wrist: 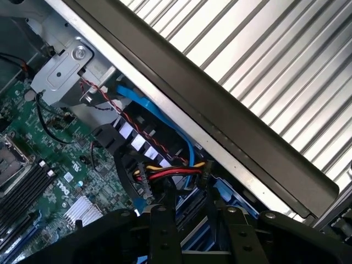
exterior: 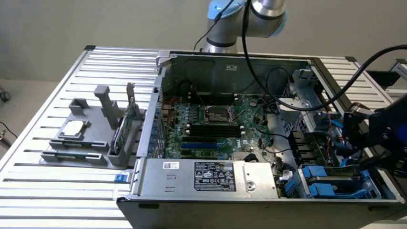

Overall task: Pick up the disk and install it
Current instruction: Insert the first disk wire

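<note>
My gripper (exterior: 369, 160) hangs over the drive bays at the near corner of the open computer case (exterior: 254, 202), on the exterior view's right. In the wrist view its two black fingers (wrist: 163, 220) stand apart, and nothing is pinched between them. Just beneath them, in the bay, lies a flat dark slab with blue plastic edging. It looks like the disk (wrist: 190, 217) (exterior: 340, 170). Its label is hidden, and I cannot tell whether the fingers still touch it.
Red, yellow and black power wires (wrist: 170, 173) and a blue data cable (wrist: 148, 104) run just ahead of the fingers. Blue caddies (exterior: 321, 183) fill the lower bays. The motherboard (exterior: 210, 124), the power supply (exterior: 210, 176) and a grey parts holder (exterior: 89, 129) lie toward the exterior view's left.
</note>
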Robot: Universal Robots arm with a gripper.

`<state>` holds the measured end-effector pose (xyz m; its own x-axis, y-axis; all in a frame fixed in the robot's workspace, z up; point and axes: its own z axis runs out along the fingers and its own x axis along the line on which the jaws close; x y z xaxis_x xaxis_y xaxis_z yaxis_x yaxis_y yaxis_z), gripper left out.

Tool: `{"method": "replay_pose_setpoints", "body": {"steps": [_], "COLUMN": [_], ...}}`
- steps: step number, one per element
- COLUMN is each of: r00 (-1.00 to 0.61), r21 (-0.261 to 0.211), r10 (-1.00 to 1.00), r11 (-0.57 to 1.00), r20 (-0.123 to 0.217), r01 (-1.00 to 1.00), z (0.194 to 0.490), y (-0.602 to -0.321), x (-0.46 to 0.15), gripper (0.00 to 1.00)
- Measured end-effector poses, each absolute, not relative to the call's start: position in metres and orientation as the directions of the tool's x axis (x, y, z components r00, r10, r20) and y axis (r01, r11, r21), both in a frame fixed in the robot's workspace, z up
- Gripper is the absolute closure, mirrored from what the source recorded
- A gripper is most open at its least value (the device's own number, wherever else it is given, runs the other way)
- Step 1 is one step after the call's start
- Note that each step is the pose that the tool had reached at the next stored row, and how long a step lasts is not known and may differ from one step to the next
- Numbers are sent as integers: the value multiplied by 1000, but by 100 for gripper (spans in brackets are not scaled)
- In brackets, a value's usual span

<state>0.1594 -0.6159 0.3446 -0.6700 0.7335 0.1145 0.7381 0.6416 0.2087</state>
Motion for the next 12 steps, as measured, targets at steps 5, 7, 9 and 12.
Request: {"method": "replay_pose_setpoints", "body": {"steps": [5, 7, 9, 12], "r00": [-666, -663, -659, -653], "r21": [220, 221, 221, 221], "r10": [735, 737, 740, 745], "r11": [633, 630, 626, 620], "r20": [131, 132, 133, 135], "r01": [742, 744, 748, 753], "z": [342, 342, 342, 341], "y": [-617, -617, -618, -619], "x": [161, 161, 161, 161], "gripper": [64, 64, 64, 64]}}
